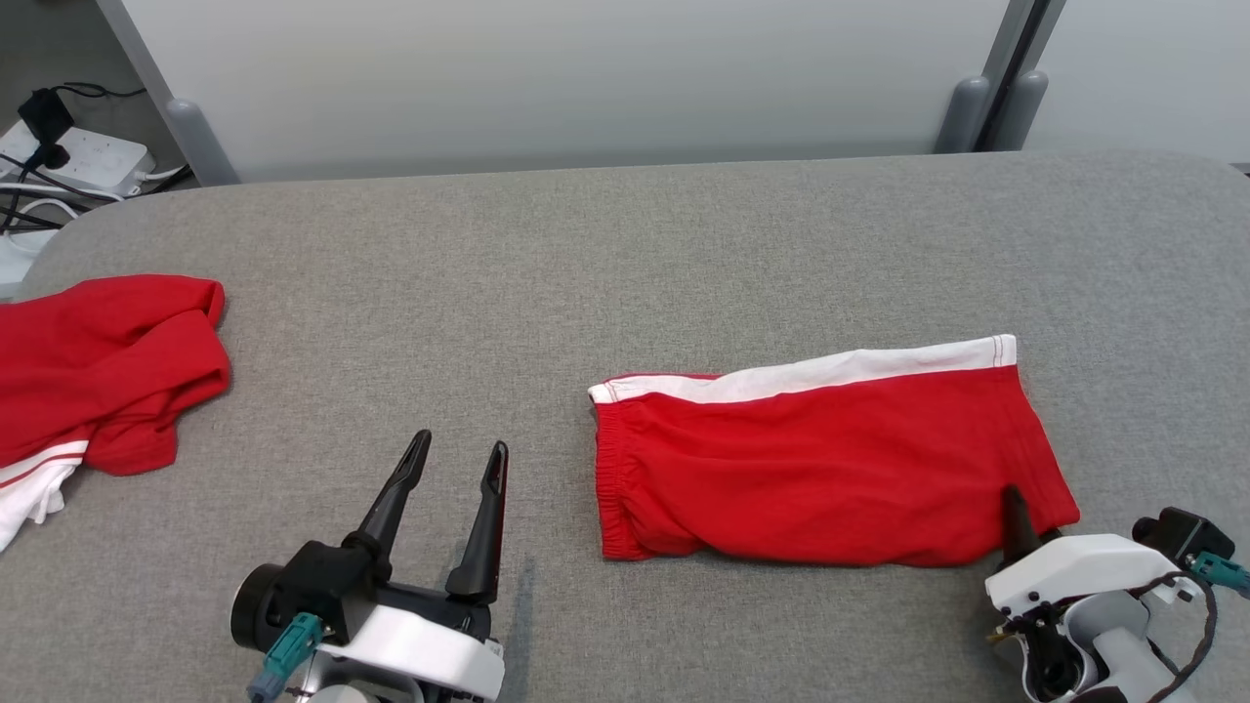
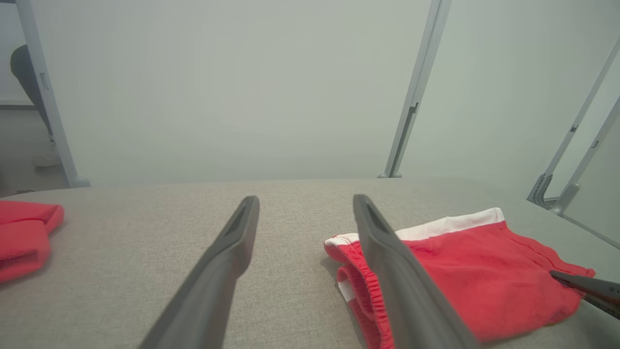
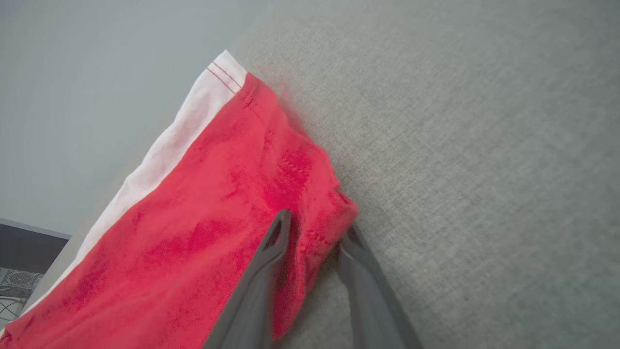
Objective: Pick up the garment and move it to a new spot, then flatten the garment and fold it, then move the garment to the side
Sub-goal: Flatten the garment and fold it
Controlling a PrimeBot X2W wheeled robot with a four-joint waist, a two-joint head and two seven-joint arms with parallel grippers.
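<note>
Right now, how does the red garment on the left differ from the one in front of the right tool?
The left garment lies crumpled; the right garment lies folded flat. The left garment sits untouched near the table's left edge; the right garment has the right tool straddling its corner. Both are red with white trim.

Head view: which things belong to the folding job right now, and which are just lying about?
Job: folded red cloth shorts with white stripe; right claw around their corner; grey padded table.
Lying about: crumpled red-and-white garment at far left; white power strip with cables on floor; open left claw, idle.
</note>
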